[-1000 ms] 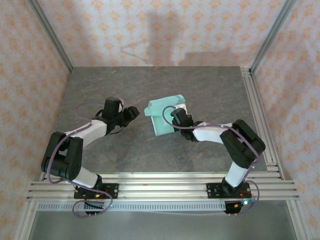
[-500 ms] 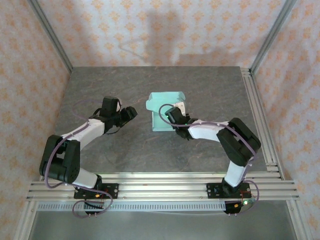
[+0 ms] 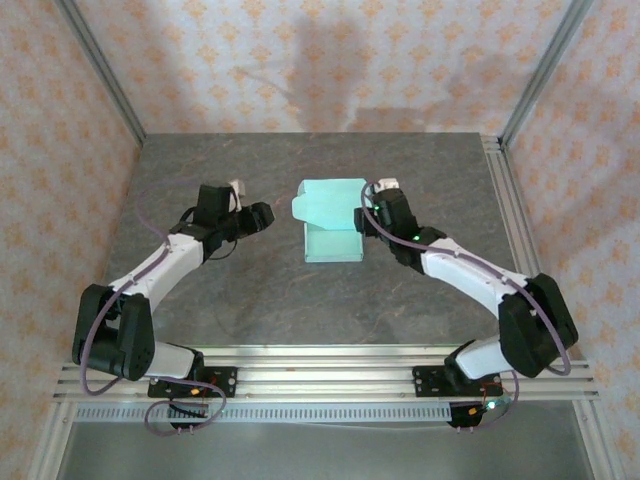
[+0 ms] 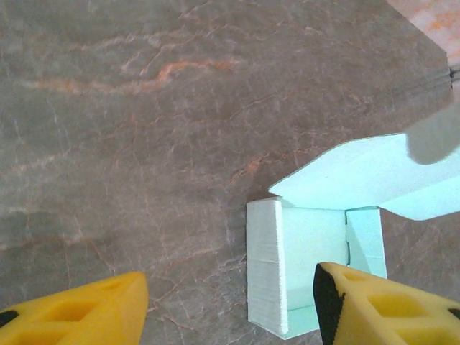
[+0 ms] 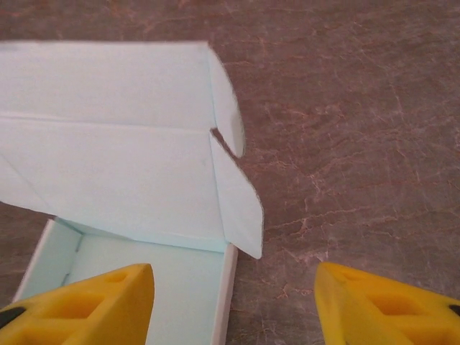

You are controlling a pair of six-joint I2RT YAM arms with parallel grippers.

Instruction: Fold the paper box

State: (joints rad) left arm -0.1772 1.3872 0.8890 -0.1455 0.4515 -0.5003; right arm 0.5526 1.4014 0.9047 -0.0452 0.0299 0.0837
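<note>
The pale mint-green thin-card paper box [image 3: 330, 240] sits near the middle of the grey stone-patterned table [image 3: 250, 300], its tray open and its lid flap [image 3: 328, 198] raised along the far edge. The left gripper [image 3: 262, 216] stands apart from the box's left wall, fingers spread and empty, with bare table between. The right gripper [image 3: 368, 217] hangs just beside the right wall, its yellow fingers [image 5: 79, 302] parted and holding nothing. Open tabletop surrounds the box on every side.

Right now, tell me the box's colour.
The box is pale mint green, clearest in the right wrist view.
</note>
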